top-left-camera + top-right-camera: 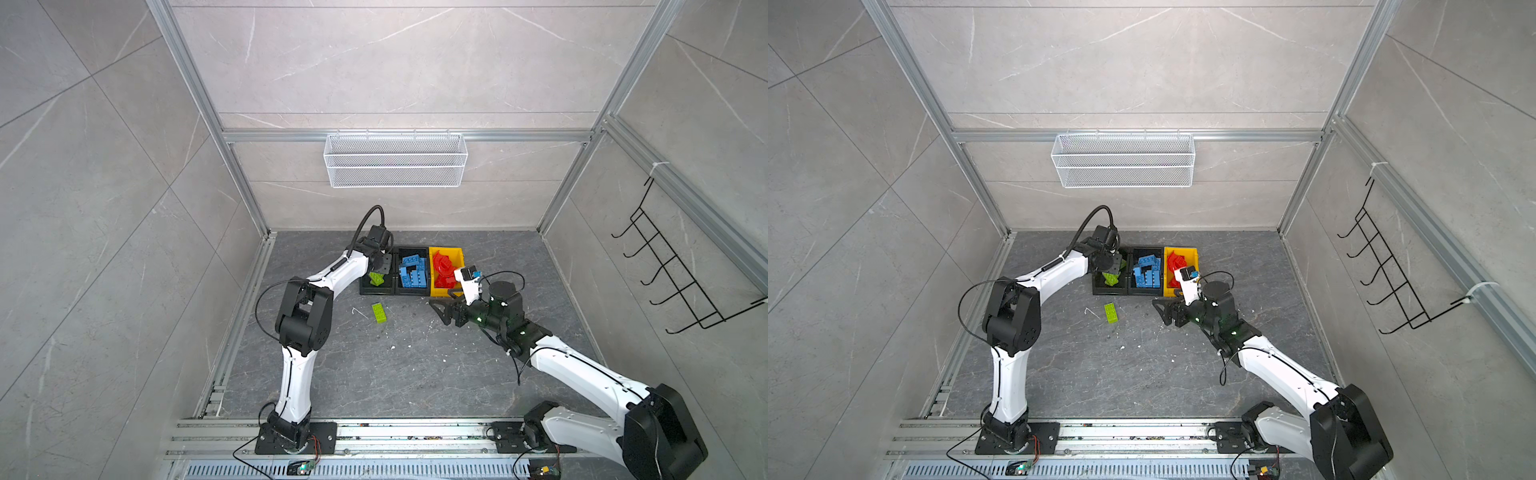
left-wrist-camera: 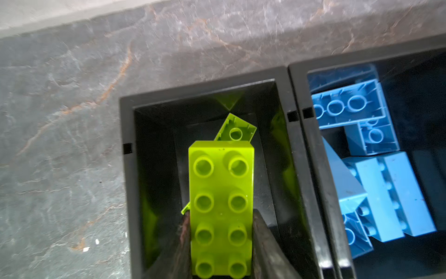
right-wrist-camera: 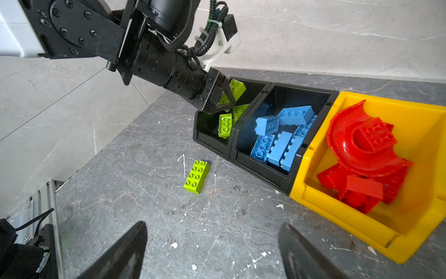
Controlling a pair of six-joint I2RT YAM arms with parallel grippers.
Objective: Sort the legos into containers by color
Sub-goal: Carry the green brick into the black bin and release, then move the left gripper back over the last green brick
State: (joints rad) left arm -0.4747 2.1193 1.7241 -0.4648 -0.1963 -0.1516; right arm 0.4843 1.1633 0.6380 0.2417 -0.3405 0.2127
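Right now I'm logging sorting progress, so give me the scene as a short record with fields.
left gripper: shut on a lime green brick, over the left black bin
right gripper: open, empty, above the table
left black bin: green bricks
middle black bin: blue bricks
yellow bin: red bricks
unsorted: loose green brick on the table before the bins

legos (image 2: 221, 193): glossy moulded plastic | containers (image 3: 313, 154): smooth plastic, slight sheen | counter (image 3: 144, 193): matt, veined stone look, white specks | basket (image 1: 395, 166): white wire mesh
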